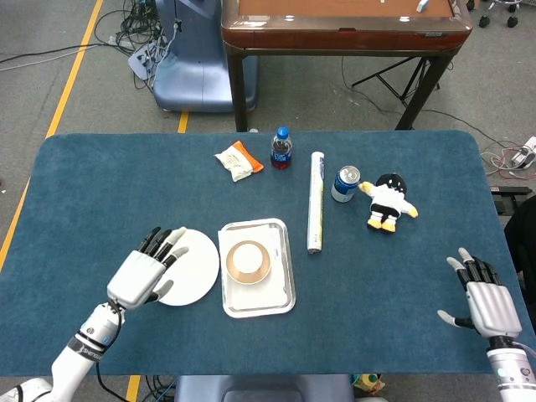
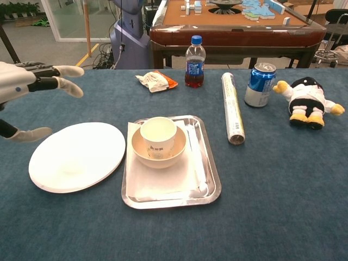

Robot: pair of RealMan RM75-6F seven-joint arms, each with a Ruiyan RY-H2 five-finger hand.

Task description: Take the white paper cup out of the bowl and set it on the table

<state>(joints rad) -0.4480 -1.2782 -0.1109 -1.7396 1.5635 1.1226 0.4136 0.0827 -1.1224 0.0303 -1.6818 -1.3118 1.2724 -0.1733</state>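
Note:
The white paper cup (image 2: 158,136) stands upright inside a tan bowl (image 2: 176,149), which sits on a silver tray (image 2: 206,185); in the head view the cup (image 1: 247,258) and bowl (image 1: 265,266) are at the table's middle. My left hand (image 1: 147,273) hovers open over the left part of the white plate, fingers spread, left of the cup and apart from it; the chest view shows the left hand (image 2: 30,81) at the left edge. My right hand (image 1: 487,303) stays open at the table's near right corner, holding nothing.
A white plate (image 2: 81,163) lies left of the tray. Behind are a snack packet (image 2: 155,81), a cola bottle (image 2: 194,61), a rolled tube (image 2: 232,107), a blue can (image 2: 259,84) and a penguin plush (image 2: 308,100). A brown table stands beyond.

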